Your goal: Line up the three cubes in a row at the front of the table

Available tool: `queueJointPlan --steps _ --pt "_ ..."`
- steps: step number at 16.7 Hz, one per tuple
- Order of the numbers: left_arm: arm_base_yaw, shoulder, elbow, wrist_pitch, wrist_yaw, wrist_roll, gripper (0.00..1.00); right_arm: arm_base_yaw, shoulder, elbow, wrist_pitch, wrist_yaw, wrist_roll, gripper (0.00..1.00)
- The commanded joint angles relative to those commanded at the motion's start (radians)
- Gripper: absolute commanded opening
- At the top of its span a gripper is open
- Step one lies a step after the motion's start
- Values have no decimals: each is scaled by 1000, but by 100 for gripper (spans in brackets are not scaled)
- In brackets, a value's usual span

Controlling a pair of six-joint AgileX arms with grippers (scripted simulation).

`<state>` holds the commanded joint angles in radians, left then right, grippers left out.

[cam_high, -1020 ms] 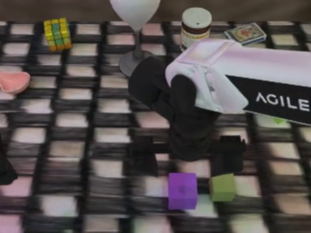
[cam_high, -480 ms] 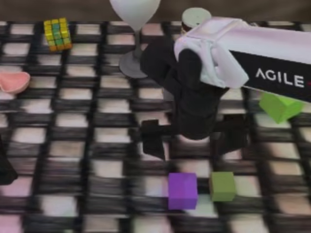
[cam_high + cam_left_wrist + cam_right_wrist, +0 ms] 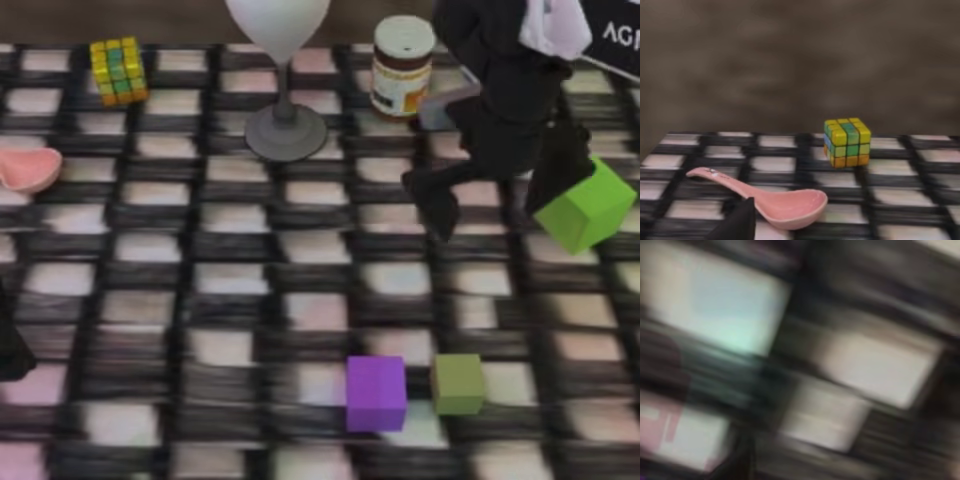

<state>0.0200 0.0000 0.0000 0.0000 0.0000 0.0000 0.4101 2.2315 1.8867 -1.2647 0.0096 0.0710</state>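
1. Cubes first: the purple cube [image 3: 376, 393] and the olive cube [image 3: 459, 384] sit side by side near the front edge of the surface [image 3: 150, 300], right of centre, just apart, both square to the checked grid.
2. The lime cube [image 3: 586, 207] lies well behind them at the right side, turned at an angle to the grid so a corner points forward. Cubes have no long axis to report.
3. The right end effector [image 3: 490, 200] hovers at the back right, fingers spread wide, one dark finger [image 3: 437, 200] well left of the lime cube, the other just beside it; it pinches nothing.
4. The right wrist view shows only blurred checks.
5. The left end effector [image 3: 10, 350] is parked at the left edge; I cannot tell its finger state.
6. A wine glass [image 3: 283, 60], a jar [image 3: 402, 65], a puzzle cube [image 3: 118, 70] and a pink spoon [image 3: 28, 168] stand along the back and left.
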Motion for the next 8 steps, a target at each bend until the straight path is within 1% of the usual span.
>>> queueJointPlan --steps 2,4,6,8 --pt "0 0 0 0 0 0 100 -94 41 63 -25 -1 -171 100" --pt "0 0 0 0 0 0 100 -178 71 120 -43 -2 -308 100" --pt "0 0 0 0 0 0 100 -245 90 164 -53 -4 -405 100" --pt "0 0 0 0 0 0 100 -286 99 190 -57 -5 -457 100"
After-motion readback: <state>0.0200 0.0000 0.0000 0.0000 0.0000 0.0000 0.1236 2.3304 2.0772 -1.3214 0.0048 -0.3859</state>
